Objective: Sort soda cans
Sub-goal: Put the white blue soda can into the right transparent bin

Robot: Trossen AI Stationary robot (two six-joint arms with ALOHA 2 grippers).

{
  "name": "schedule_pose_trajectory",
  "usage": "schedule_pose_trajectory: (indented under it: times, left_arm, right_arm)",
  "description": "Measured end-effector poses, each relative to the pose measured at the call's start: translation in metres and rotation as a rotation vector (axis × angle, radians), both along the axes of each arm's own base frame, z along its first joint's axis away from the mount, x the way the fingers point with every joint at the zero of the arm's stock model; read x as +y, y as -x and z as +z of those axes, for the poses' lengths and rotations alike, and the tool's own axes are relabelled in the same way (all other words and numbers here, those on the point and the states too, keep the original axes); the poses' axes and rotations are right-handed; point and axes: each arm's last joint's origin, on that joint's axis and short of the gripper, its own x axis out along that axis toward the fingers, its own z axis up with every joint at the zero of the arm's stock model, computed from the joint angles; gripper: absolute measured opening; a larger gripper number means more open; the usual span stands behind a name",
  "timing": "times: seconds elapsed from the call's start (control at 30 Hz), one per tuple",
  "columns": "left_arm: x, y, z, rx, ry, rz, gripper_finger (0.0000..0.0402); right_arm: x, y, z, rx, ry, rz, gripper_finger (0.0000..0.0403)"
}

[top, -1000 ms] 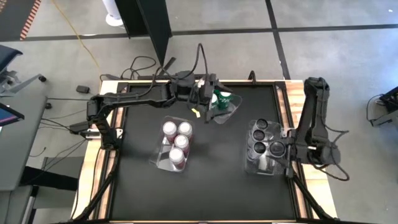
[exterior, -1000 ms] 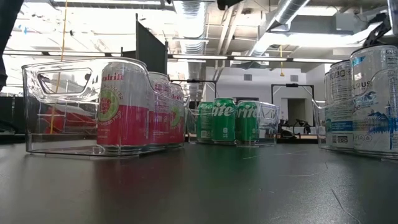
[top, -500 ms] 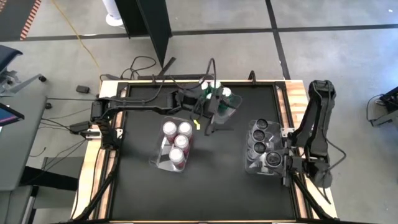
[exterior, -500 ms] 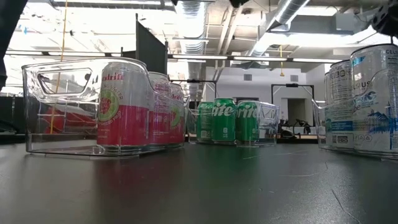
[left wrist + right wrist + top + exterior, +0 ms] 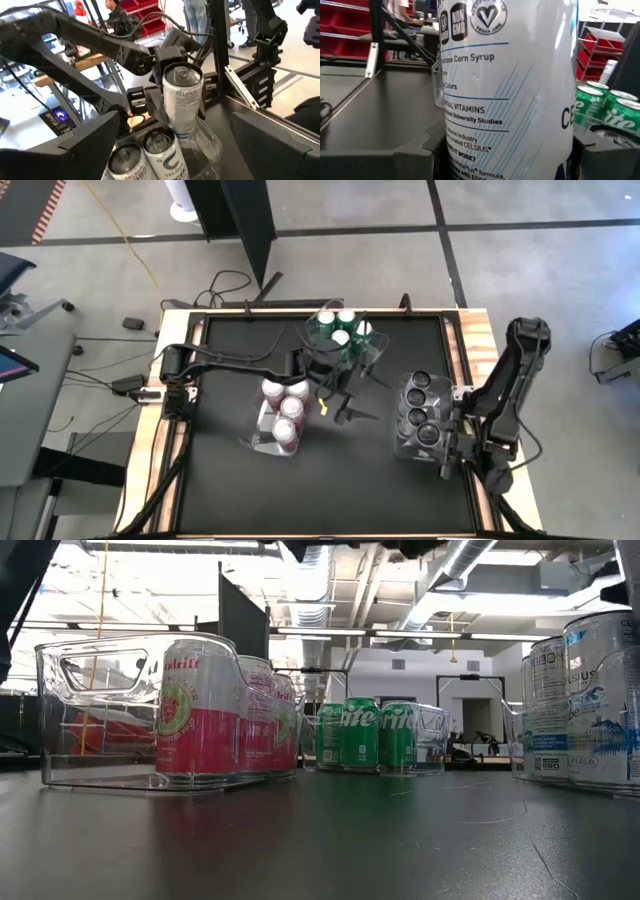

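Right wrist view: a white can point(image 5: 510, 90) fills the frame between the right tool's fingers.
Judged risk: this can, clamped in the right tool point(image 5: 447, 442) at the near end of the right bin point(image 5: 405, 448), may knock the dark-topped cans point(image 5: 418, 398) there if lowered off-centre. Farther in, the left tool point(image 5: 345, 398) hangs with fingers apart, empty, between the pink cans point(image 5: 285, 406) and that bin. The green cans point(image 5: 338, 328) stand farthest.

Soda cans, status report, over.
Left end effector open, empty, mid-table. Right end effector gripping white can, raised at right clear bin. Nothing in the way.
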Motion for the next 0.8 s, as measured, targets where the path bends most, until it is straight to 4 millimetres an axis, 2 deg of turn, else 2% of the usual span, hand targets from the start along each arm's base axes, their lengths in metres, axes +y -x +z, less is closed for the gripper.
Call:
schedule_pose_trajectory:
  times: [0.53, 0.8]
  left_arm:
    - [0.000, 0.001, 0.001, 0.007, 0.020, 0.003, 0.0377]
    - [0.000, 0.001, 0.000, 0.020, 0.020, 0.005, 0.0377]
  right_arm:
    - [0.006, -0.012, -0.024, -0.071, -0.086, -0.085, 0.0247]
    - [0.009, -0.013, -0.026, -0.080, -0.124, -0.085, 0.0246]
